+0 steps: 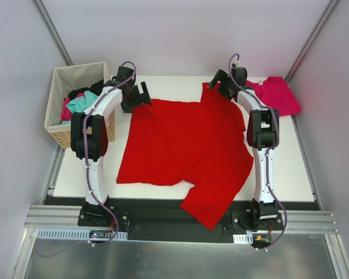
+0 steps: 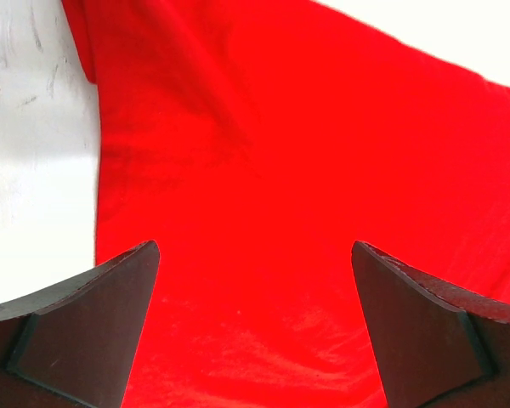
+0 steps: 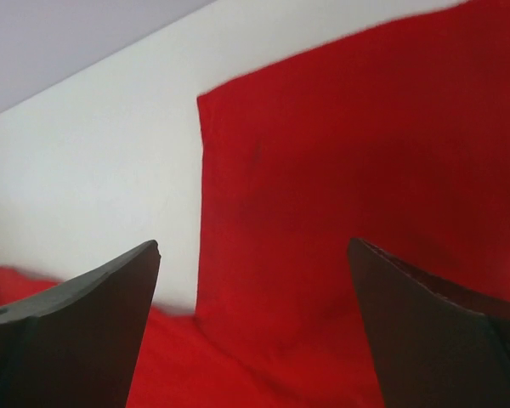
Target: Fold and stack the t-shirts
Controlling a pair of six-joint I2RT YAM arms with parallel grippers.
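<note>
The bright red t-shirt (image 1: 186, 145) lies spread over the middle of the white table (image 1: 291, 163), one sleeve hanging over the near edge. The magenta-pink t-shirt (image 1: 277, 95) lies folded at the back right. My left gripper (image 1: 142, 94) hovers open over the red shirt's back left corner. In the left wrist view the gripper (image 2: 255, 248) has red cloth (image 2: 272, 170) under it and nothing between its fingers. My right gripper (image 1: 217, 81) is open at the shirt's back sleeve. In the right wrist view the gripper (image 3: 253, 245) is above a flat red sleeve (image 3: 340, 170).
A wicker basket (image 1: 60, 135) lined with pale cloth stands at the table's left, holding several garments in teal, pink and black. Grey walls close in on both sides and at the back. Bare table shows to the right of the red shirt.
</note>
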